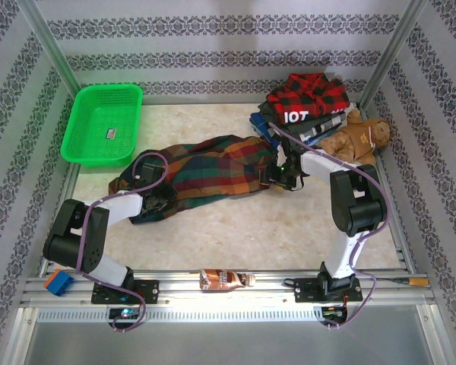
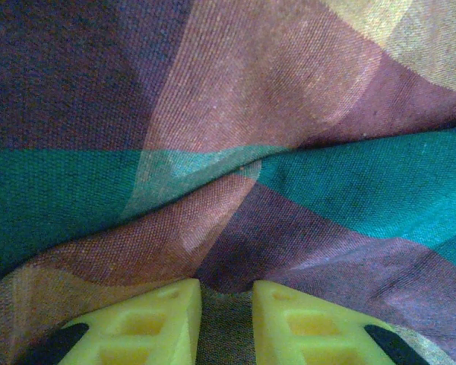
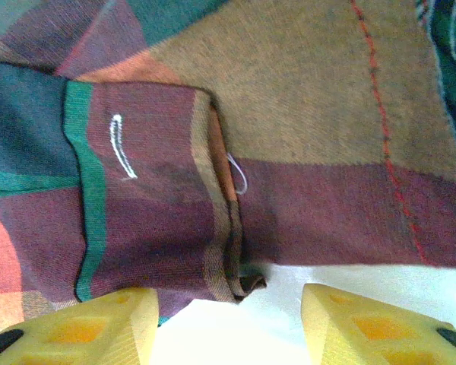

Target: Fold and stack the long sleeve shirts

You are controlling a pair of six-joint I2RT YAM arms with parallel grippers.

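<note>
The large plaid shirt (image 1: 213, 171) lies bunched across the middle of the table. My left gripper (image 1: 158, 199) sits at its left end. In the left wrist view its yellow fingers (image 2: 171, 312) stand a little apart with a fold of the plaid shirt (image 2: 235, 144) between them, so the left gripper (image 2: 226, 293) is not yet shut on it. My right gripper (image 1: 277, 176) is at the shirt's right end. It is open in the right wrist view (image 3: 228, 319), with a plaid shirt cuff (image 3: 152, 198) just ahead of the fingers. Other folded shirts (image 1: 308, 106) are piled at the back right.
A green basket (image 1: 102, 125) stands at the back left. A brown teddy bear (image 1: 357, 137) lies beside the shirt pile at the right. A brown bottle (image 1: 226, 279) and a blue block (image 1: 58, 282) rest on the front rail.
</note>
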